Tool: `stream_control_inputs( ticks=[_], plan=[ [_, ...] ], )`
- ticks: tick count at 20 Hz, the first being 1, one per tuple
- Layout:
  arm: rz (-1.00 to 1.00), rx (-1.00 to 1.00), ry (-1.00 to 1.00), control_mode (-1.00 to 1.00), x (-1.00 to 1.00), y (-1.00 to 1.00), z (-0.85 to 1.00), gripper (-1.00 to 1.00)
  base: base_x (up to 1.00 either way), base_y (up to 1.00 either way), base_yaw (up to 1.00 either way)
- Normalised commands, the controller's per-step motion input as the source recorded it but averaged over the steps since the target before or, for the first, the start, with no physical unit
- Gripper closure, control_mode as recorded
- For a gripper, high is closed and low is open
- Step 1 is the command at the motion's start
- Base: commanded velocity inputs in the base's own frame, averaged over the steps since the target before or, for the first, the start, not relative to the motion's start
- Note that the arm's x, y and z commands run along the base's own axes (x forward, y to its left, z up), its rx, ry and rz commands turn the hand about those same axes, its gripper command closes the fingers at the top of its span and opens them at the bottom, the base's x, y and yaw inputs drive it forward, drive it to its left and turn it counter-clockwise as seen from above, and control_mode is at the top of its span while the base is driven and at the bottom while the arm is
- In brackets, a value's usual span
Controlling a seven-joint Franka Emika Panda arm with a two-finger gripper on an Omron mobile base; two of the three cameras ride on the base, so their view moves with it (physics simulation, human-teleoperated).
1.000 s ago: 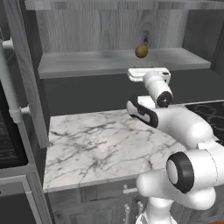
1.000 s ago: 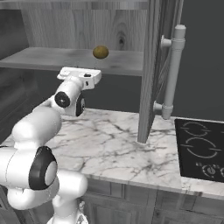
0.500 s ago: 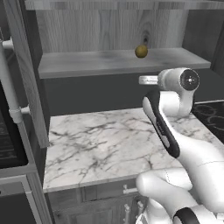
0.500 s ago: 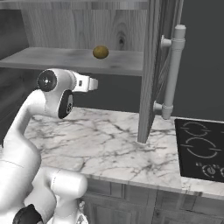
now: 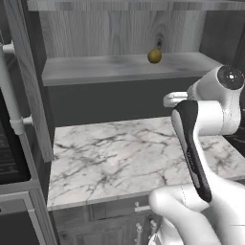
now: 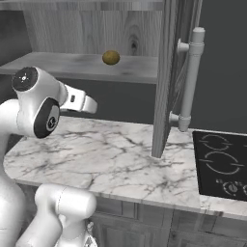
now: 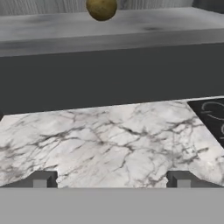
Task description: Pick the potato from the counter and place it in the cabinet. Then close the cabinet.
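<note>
1. The potato (image 5: 154,56) sits on the shelf inside the cabinet (image 5: 119,69), at 12 o'clock above the counter (image 5: 124,158).
2. In the right base view, the stovetop (image 6: 223,164) adjoins the counter at 3 o'clock.
3. The open cabinet door (image 6: 166,77) hangs over the counter's right part.

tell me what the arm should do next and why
Probably swing toward a cabinet door to push it shut. The potato already sits on the cabinet shelf, both doors stand open, and the end effector is open, holding nothing, hovering above the counter.
</note>
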Motion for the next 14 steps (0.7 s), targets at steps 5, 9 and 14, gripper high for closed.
stream_control_inputs(
  ticks=[5, 9, 14],
  plan=[
    [-0.01, 0.0, 0.13, -1.0, -0.97, 0.02, -0.23, -1.0, 0.0, 0.0, 0.0],
    [0.0, 0.0, 0.32, -1.0, -1.0, 0.24, 0.0, -1.0, 0.0, 0.0, 0.0],
    [0.0, -0.06, -0.02, -1.0, -0.98, 0.52, 0.0, -1.0, 0.0, 0.0, 0.0]
  ],
)
